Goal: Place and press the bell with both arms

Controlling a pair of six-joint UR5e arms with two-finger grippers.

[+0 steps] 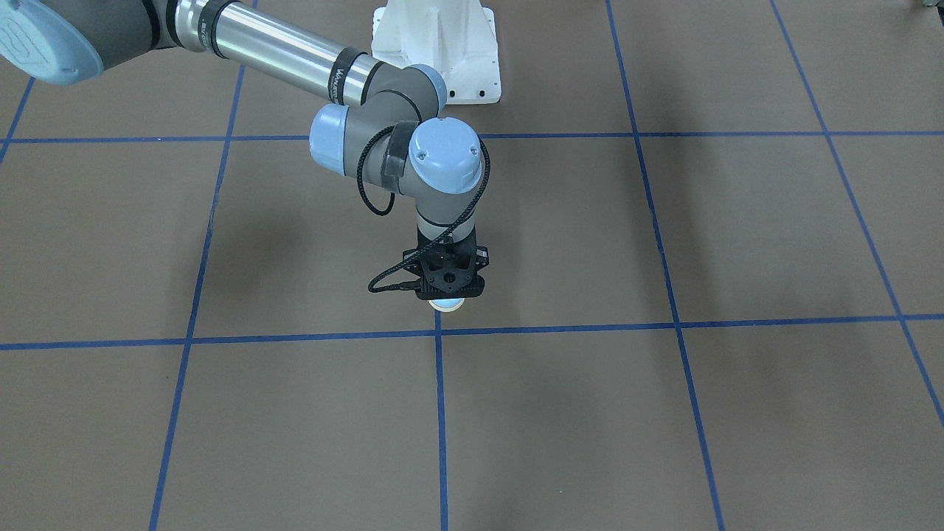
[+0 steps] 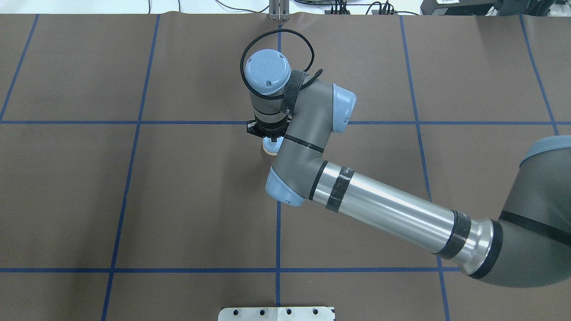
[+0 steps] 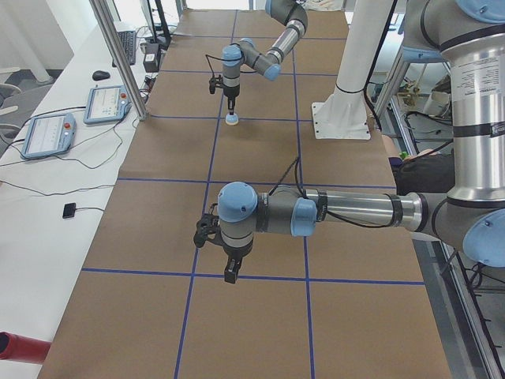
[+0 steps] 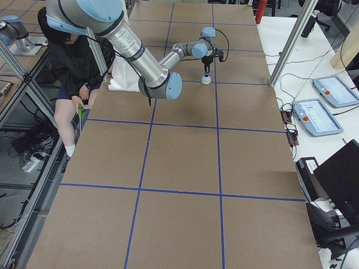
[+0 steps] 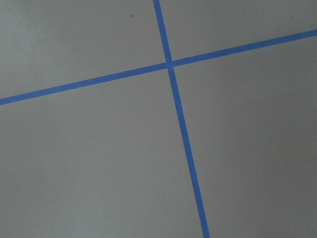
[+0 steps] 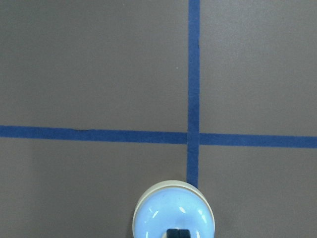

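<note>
The bell (image 6: 173, 214) is a small light-blue dome on a cream base, at the bottom of the right wrist view beside a crossing of blue tape lines. My right gripper (image 6: 177, 233) points straight down with its dark fingertips together on the bell's top. The bell also shows under the right gripper (image 1: 446, 293) in the front view (image 1: 446, 303) and in the overhead view (image 2: 270, 146), at or just above the table. My left gripper (image 3: 230, 272) shows only in the exterior left view, far from the bell, pointing down. I cannot tell whether it is open or shut.
The white pedestal (image 1: 436, 51) stands behind the right arm. A metal plate (image 2: 276, 313) lies at the table's near edge. Teach pendants (image 3: 106, 103) and a metal post (image 3: 118, 55) stand along the far side. A seated person (image 4: 76, 67) is beside the table.
</note>
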